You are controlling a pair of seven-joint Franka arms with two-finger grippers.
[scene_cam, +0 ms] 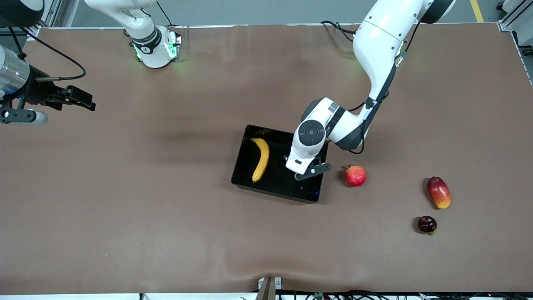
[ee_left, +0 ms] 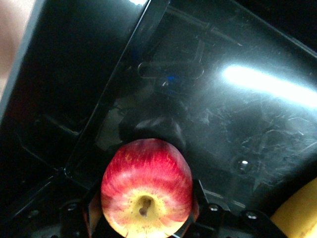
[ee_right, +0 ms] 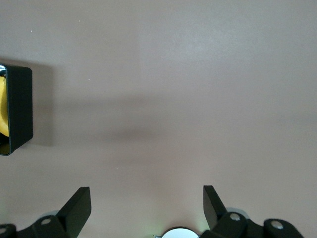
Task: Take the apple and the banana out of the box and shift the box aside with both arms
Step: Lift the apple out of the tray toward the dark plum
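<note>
The black tray (scene_cam: 243, 166) lies mid-table with the yellow banana (scene_cam: 260, 159) in it. My left gripper (scene_cam: 310, 171) hangs over the tray's part toward the left arm's end. In the left wrist view it (ee_left: 146, 210) is shut on the red apple with a yellow patch (ee_left: 146, 186), just above the tray floor (ee_left: 237, 124); the banana (ee_left: 299, 213) shows at the edge. The hand hides the apple in the front view. My right gripper (scene_cam: 85, 102) waits open and empty over bare table at the right arm's end; in its wrist view (ee_right: 146, 203) the tray corner (ee_right: 20, 109) shows.
A red pomegranate (scene_cam: 355, 175) lies beside the tray toward the left arm's end. A red-yellow mango (scene_cam: 439, 192) and a small dark round fruit (scene_cam: 427, 224) lie farther that way, nearer the front camera.
</note>
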